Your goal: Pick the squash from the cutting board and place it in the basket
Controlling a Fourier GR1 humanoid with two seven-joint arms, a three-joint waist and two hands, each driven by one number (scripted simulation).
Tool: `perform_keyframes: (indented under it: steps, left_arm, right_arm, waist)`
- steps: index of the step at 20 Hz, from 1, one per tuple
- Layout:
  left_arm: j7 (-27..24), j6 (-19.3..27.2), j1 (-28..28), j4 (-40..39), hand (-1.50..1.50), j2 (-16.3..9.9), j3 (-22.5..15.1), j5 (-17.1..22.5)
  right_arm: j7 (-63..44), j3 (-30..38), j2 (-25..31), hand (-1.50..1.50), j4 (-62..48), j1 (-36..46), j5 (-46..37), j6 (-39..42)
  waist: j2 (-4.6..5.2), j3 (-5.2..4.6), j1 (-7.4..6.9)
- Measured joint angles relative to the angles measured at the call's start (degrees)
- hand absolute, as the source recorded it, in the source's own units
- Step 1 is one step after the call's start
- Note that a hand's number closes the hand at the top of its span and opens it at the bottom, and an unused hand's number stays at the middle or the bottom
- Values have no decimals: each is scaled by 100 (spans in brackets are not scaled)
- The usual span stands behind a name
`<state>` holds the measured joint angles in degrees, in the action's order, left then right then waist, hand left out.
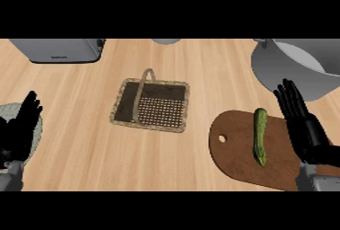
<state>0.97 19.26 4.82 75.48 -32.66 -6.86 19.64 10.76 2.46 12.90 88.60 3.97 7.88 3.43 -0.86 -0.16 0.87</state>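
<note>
Judging from the black right hand [302, 123], held open with straight fingers just right of the long green squash [260, 136] on the rounded brown wooden cutting board [232, 152], pickup is not begun; closure round it, then carriage leftward to the woven wicker basket [151, 105], is required, the left hand [20, 130] resting open.

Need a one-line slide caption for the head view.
Squash lies on cutting board beside open right hand; basket waits.

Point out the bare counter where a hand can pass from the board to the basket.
Bare wood lies between basket and cutting board, and below the basket. Crowded: the right side, with squash, right hand and pot.
</note>
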Motion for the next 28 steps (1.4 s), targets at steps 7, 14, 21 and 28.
perform_keyframes:
  steps: [7, 14, 21, 28]
  left_arm:
    - [60, -9, 379, 373, 0, 153, -56, -85]
    - [238, -49, 655, 565, 0, 417, -281, -136]
    - [350, -54, 676, 642, 0, 407, -272, -177]
    - [365, 12, 629, 619, 0, 453, -279, -240]
  right_arm:
    - [35, 1124, 685, 150, -415, -305, -120, -474]
    - [333, 1161, 4, -150, -758, 223, -1385, -2560]
    - [-1862, 1067, 416, -150, -617, 300, -3159, -3740]
    - [-3988, 416, 1345, -150, -170, -62, -3518, -1620]
  waist:
    - [70, 19, 21]
    - [101, 11, -113]
    - [73, -17, -82]
    - [37, -39, 8]
